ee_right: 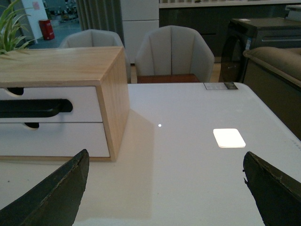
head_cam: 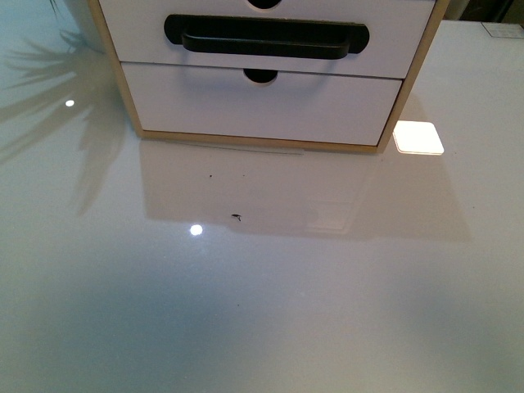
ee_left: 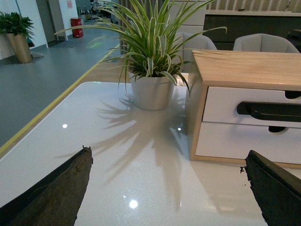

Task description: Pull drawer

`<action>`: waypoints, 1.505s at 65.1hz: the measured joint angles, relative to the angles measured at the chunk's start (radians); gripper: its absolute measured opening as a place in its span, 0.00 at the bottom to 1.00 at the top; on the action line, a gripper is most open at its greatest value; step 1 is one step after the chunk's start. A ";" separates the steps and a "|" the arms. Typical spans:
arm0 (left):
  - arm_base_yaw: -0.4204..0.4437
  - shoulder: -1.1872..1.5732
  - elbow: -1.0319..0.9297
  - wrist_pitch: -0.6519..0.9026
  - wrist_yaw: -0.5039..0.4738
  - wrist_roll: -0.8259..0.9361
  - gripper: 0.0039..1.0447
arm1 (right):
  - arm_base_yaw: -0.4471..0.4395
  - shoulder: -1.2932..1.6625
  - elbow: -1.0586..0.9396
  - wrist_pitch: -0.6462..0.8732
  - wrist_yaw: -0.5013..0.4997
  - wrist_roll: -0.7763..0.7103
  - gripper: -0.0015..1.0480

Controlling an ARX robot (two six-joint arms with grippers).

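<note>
The drawer with the long black bar handle sits shut in a small wooden cabinet at the far middle of the table. A plain white drawer front with a notch lies below it. Neither arm shows in the front view. In the left wrist view the drawer is ahead to one side, and my left gripper is open over bare table, well short of it. In the right wrist view the drawer with its handle shows at the other side, and my right gripper is open and holds nothing.
A potted spider plant stands on the table beside the cabinet's left side. The glossy white table reflects lights, with a bright square patch right of the cabinet. Chairs stand beyond the table's far edge.
</note>
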 joint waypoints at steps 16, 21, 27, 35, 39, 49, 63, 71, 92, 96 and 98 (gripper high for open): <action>0.000 0.000 0.000 0.000 0.000 0.000 0.93 | 0.000 0.000 0.000 0.000 0.000 0.000 0.91; 0.000 0.000 0.000 0.000 0.000 0.000 0.93 | 0.000 0.000 0.000 0.000 0.000 0.000 0.91; 0.000 0.000 0.000 0.000 0.000 0.000 0.93 | 0.000 0.000 0.000 0.000 0.000 0.000 0.91; 0.000 0.000 0.000 0.000 0.000 0.000 0.93 | 0.000 0.000 0.000 0.000 0.000 0.000 0.91; 0.000 0.000 0.000 0.000 0.000 0.000 0.93 | 0.000 0.000 0.000 0.000 0.000 0.000 0.91; 0.000 0.000 0.000 0.000 0.000 0.000 0.93 | 0.000 0.000 0.000 0.000 0.000 0.000 0.91; 0.000 0.000 0.000 0.000 0.000 0.000 0.93 | 0.000 0.000 0.000 0.000 0.000 0.000 0.91; 0.000 0.000 0.000 0.000 0.000 0.000 0.93 | 0.000 0.000 0.000 0.000 0.000 0.000 0.91; 0.000 0.000 0.000 0.000 0.000 0.000 0.93 | 0.000 0.000 0.000 0.000 0.000 0.000 0.91; -0.006 0.001 0.000 -0.005 -0.017 0.003 0.93 | 0.000 0.000 0.000 0.000 0.000 0.000 0.91; -0.024 0.005 0.000 -0.016 -0.067 0.015 0.93 | 0.000 0.000 0.000 0.000 0.001 0.000 0.91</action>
